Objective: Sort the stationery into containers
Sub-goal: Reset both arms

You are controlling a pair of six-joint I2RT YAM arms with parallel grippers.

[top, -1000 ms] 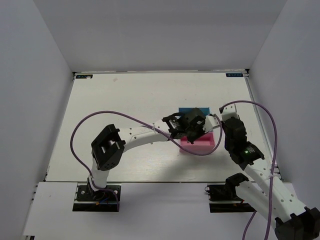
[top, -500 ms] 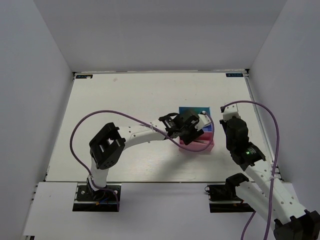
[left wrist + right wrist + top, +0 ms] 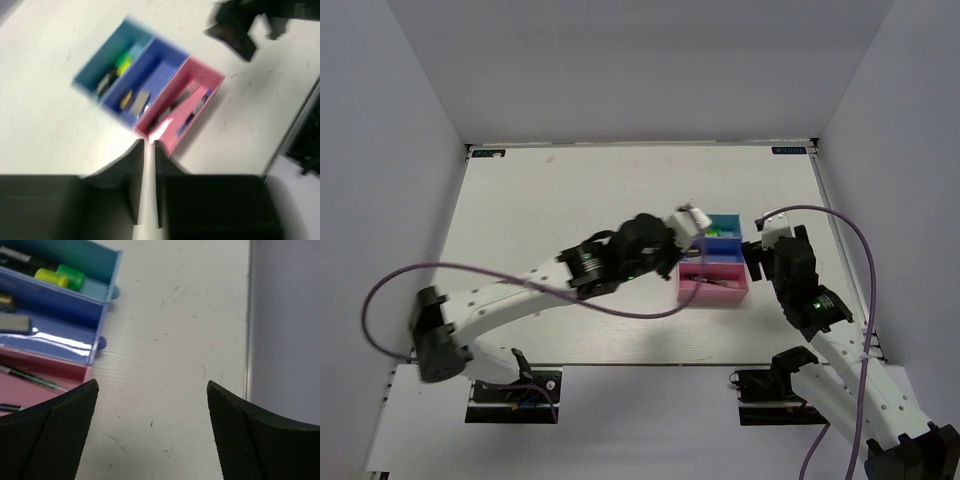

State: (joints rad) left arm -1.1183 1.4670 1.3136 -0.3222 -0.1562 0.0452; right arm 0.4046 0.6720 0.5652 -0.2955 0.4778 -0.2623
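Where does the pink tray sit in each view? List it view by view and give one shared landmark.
Top external: the pink tray lies right of centre. It is the tray of the row nearest the arm bases.
Left wrist: the pink tray is in the upper half, right of centre, and blurred.
Right wrist: the pink tray is at the lower left, cut off by the edge.
Shared landmark: the dark blue tray joined to it, in the middle of the row.

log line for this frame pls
left end effector: shut | right end effector: open, empty, over table | light blue tray: highlighters | dark blue tray: eraser, tan block | pink tray: pens
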